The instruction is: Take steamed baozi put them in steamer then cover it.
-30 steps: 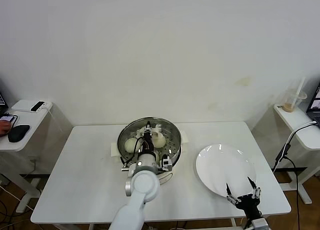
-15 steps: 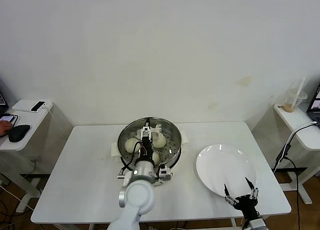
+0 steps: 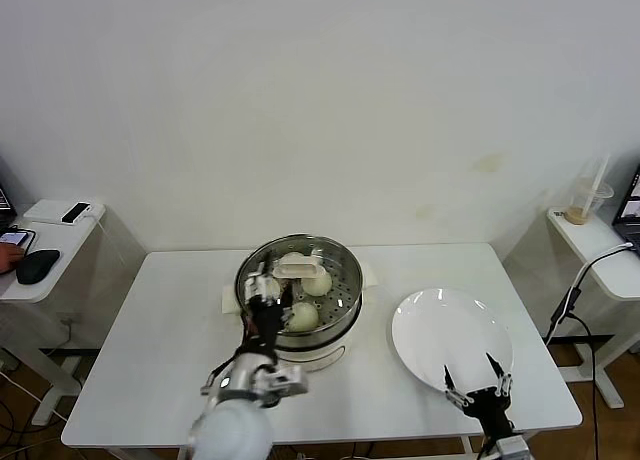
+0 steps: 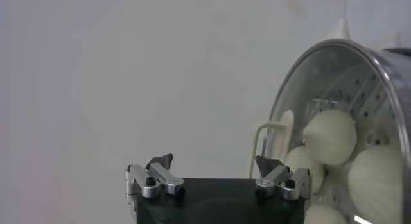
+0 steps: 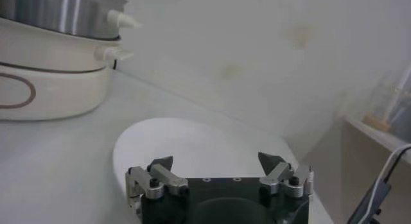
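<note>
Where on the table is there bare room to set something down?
Bare tabletop lies left of the steamer, and a strip between steamer and white plate. The plate itself is empty. Crowded: the covered steamer, left gripper beside it, right gripper at the plate's near edge.

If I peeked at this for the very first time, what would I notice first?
Probably the shiny steamer in the middle of the white table, with pale baozi inside under the glass cover and its cream handle. Next, the big bare white plate to its right. The left end effector hangs open at the steamer's near edge.
</note>
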Robot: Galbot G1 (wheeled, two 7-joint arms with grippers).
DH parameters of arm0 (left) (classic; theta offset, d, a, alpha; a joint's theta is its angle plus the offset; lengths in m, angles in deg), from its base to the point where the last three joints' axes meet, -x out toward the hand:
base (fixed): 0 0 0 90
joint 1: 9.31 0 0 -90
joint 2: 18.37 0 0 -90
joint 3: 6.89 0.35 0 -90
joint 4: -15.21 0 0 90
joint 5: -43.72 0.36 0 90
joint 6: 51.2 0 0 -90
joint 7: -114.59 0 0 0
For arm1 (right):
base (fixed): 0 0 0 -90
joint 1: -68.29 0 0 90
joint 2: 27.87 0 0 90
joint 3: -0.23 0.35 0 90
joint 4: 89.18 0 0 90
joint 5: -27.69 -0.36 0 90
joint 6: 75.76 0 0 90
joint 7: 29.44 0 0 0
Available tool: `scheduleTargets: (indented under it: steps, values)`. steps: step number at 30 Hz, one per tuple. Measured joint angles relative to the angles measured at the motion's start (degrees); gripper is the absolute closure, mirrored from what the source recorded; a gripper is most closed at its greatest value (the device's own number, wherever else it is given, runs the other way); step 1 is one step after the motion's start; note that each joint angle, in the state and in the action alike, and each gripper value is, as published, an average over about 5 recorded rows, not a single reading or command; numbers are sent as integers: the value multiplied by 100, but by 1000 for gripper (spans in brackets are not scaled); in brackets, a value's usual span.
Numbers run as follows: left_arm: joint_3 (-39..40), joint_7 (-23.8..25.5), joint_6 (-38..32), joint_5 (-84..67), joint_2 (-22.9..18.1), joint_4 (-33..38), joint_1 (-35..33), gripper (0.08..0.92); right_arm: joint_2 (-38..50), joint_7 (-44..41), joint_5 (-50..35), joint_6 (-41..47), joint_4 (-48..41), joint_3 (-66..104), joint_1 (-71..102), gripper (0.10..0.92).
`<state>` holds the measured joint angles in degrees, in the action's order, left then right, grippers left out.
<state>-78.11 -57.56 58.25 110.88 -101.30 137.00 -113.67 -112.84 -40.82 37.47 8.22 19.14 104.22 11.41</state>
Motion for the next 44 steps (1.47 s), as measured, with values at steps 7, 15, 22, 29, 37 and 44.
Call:
scheduleTargets:
  steps: [7,15,22,29,37,44]
  values:
    - [-1020,-837,-779,-2626,166,165,-808,177,35,4,-327,-91,38,-111,37,203]
    - [-1922,-1415,-1549,-5209,305,265,-1669,177,221,-56,-711,-122,120,-231,157,203]
    - [-2368,-1561,-2021,-6422,332,145,-2220,177,440,-64,-1005,-156,79,-288,243,203]
    - [-2679,-1575,-2357,-7120,323,-44,-2607,177,557,-94,-1198,-224,24,-354,293,203]
    - [-2889,-1505,-2533,-7378,327,-82,-2882,177,583,-104,-1356,-222,49,-476,356,203]
    - [-2917,-1445,-2573,-7419,315,-43,-3003,177,630,-70,-1441,-138,168,-501,433,203]
